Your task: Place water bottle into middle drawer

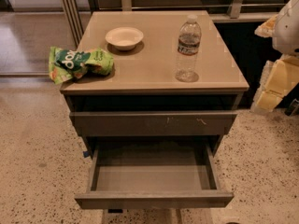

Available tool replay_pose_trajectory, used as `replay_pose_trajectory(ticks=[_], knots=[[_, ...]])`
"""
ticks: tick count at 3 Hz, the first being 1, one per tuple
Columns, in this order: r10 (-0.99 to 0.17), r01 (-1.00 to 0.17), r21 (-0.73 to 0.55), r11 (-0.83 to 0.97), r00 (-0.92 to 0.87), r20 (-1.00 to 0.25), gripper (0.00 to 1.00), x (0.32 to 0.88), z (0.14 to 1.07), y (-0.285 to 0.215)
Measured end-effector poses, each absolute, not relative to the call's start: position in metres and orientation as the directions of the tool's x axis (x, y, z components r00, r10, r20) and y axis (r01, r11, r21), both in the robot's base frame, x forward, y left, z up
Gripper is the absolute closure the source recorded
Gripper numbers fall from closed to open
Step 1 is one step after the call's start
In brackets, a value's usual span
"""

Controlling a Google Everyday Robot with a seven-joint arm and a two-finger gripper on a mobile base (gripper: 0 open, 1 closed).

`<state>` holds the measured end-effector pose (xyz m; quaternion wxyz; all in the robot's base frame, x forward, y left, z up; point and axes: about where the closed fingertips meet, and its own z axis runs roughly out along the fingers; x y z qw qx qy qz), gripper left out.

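The water bottle (188, 49) stands upright on the right part of the cabinet top (154, 64); it is clear with a white cap and a dark label band. The middle drawer (154, 199) is pulled out at the bottom front, with a plain front and a smooth grey inside that holds nothing. My gripper (286, 29) shows only as white and yellowish parts at the right edge, to the right of the cabinet and apart from the bottle.
A white bowl (124, 37) sits at the back left of the top. A green chip bag (79, 63) lies over the left edge. The drawer above (154, 123), with small white scratches, is shut. Speckled floor surrounds the cabinet.
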<state>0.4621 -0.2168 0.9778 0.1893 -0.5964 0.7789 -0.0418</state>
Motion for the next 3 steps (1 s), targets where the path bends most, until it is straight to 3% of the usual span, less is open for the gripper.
replay_pose_trajectory(ticks=[3], knots=[[-0.814,-0.877,-0.304,0.372,-0.15,-0.561,0.0,0.618,0.978,-0.183]])
